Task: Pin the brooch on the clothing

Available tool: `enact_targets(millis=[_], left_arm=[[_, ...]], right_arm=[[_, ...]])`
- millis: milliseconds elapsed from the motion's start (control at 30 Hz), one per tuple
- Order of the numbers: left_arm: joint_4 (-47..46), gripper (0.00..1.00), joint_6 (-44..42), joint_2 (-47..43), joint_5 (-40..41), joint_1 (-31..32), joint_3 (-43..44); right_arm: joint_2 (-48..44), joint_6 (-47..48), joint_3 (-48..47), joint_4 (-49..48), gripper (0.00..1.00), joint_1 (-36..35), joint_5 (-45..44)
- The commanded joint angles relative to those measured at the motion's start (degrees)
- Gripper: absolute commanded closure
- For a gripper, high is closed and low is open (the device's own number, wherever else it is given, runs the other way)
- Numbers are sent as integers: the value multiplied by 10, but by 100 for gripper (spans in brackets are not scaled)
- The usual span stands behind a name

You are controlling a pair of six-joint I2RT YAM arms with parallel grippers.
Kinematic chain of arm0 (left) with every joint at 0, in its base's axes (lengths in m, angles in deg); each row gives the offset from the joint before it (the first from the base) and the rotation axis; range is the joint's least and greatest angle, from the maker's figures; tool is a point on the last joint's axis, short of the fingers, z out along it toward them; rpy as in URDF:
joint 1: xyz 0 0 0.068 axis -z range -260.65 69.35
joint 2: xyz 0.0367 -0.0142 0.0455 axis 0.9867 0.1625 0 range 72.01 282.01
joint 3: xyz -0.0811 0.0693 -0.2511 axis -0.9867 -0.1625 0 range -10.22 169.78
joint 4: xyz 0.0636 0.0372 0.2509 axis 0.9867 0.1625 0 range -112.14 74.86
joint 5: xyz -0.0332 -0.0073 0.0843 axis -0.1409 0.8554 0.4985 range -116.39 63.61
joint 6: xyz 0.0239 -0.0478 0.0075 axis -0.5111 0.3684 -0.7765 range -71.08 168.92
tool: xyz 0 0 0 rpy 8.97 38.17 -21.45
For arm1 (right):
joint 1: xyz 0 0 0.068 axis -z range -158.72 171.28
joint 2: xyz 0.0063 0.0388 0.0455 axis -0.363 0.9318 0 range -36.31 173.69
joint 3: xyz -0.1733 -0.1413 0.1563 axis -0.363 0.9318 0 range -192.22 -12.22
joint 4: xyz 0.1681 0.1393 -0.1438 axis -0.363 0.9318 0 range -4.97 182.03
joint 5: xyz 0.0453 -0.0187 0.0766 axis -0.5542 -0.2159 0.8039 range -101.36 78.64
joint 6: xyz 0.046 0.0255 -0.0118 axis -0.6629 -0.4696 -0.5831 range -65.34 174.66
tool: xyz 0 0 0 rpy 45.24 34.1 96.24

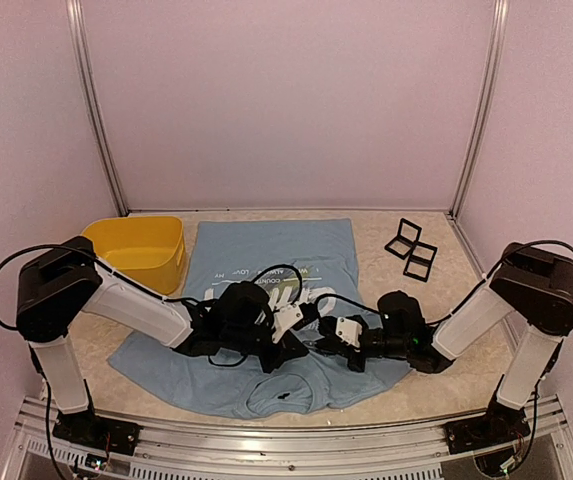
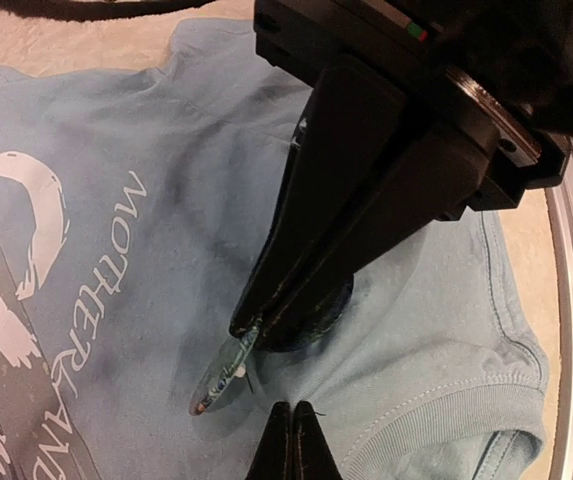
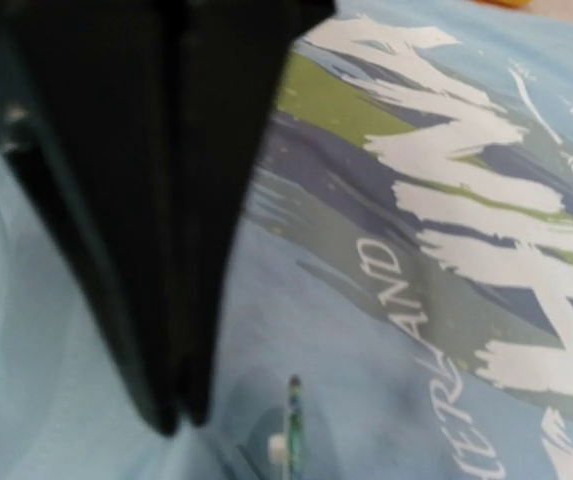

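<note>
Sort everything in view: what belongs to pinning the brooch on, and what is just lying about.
For the job:
light blue T-shirt
brooch, near the shirt's collar

Lying about:
yellow bin
two small black frames

T-shirt (image 1: 266,245) between bin (image 1: 131,225) left, 2 frames (image 1: 412,250) right; brooch (image 2: 224,375) near collar (image 2: 416,425)

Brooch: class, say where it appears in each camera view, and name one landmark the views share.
Top external: cannot be made out.
Left wrist: brooch lower centre, seen edge-on.
Right wrist: bottom centre.
Shared landmark: T-shirt's white lettering.
</note>
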Motion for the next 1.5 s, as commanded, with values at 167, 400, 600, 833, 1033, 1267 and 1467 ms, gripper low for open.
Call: enact_targets(millis=[167, 400, 600, 833, 1033, 1267, 1467], left_arm=[[12, 66, -13, -21, 35, -6, -9], [3, 55, -55, -33, 38, -3, -41], [-6, 57, -51, -2, 48, 1, -26], [-22, 88, -40, 26, 27, 4, -27], [-67, 100, -17, -3, -8, 2, -44], [-68, 100, -10, -8, -10, -1, -45], [-67, 100, -12, -10, -9, -3, -41]], right_arm=[[4, 11, 15, -20, 100, -13, -15], [4, 12, 18, -30, 100, -13, -18], [11, 22, 11, -23, 100, -13, -16], [5, 25, 26, -36, 100, -13, -30], [13, 25, 25, -41, 100, -27, -37], [8, 21, 28, -44, 100, -36, -37], [-10, 10, 42, -42, 100, -36, 24]])
